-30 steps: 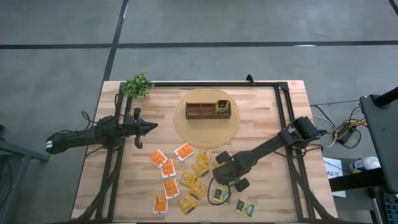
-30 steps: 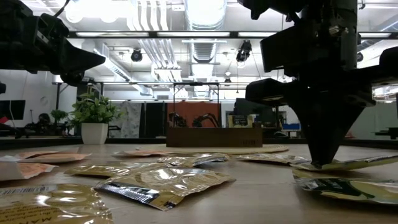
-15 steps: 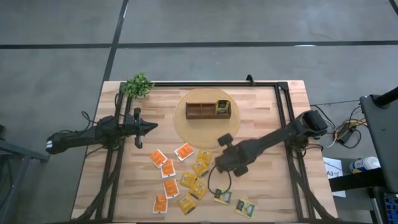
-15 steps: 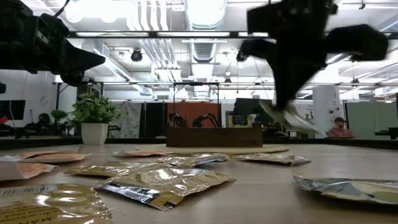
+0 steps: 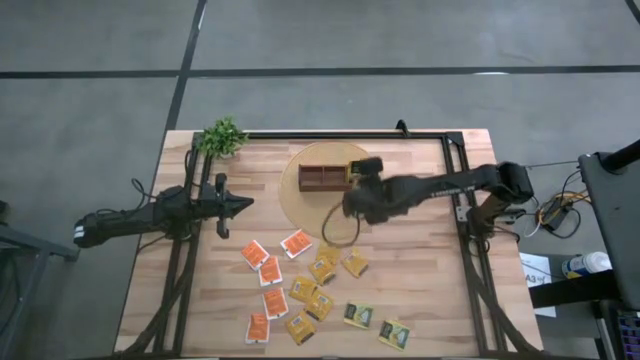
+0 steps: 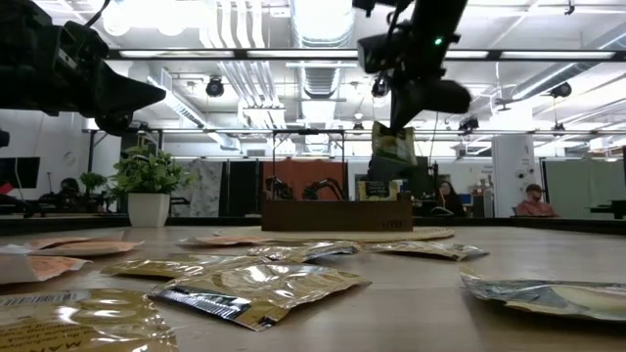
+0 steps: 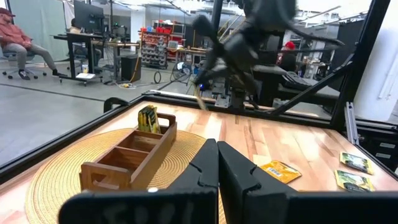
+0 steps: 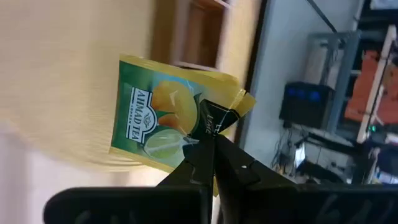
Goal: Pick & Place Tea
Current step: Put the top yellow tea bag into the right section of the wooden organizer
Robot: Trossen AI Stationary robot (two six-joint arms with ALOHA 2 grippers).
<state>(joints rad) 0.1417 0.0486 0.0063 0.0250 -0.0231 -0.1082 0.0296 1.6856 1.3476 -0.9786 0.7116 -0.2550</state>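
Right gripper (image 8: 208, 146) pinches a green tea sachet (image 8: 165, 118) by its edge, airborne beside the wooden box (image 5: 335, 177); box partly hidden behind the arm from above. Left gripper (image 5: 247, 204) pressed together, parked near the table's (image 5: 420, 300) left edge.

The right arm reaches across toward the table's far middle, its right gripper (image 5: 352, 200) pinched shut and raised — the left gripper (image 5: 243, 204) waits at the left, closed.
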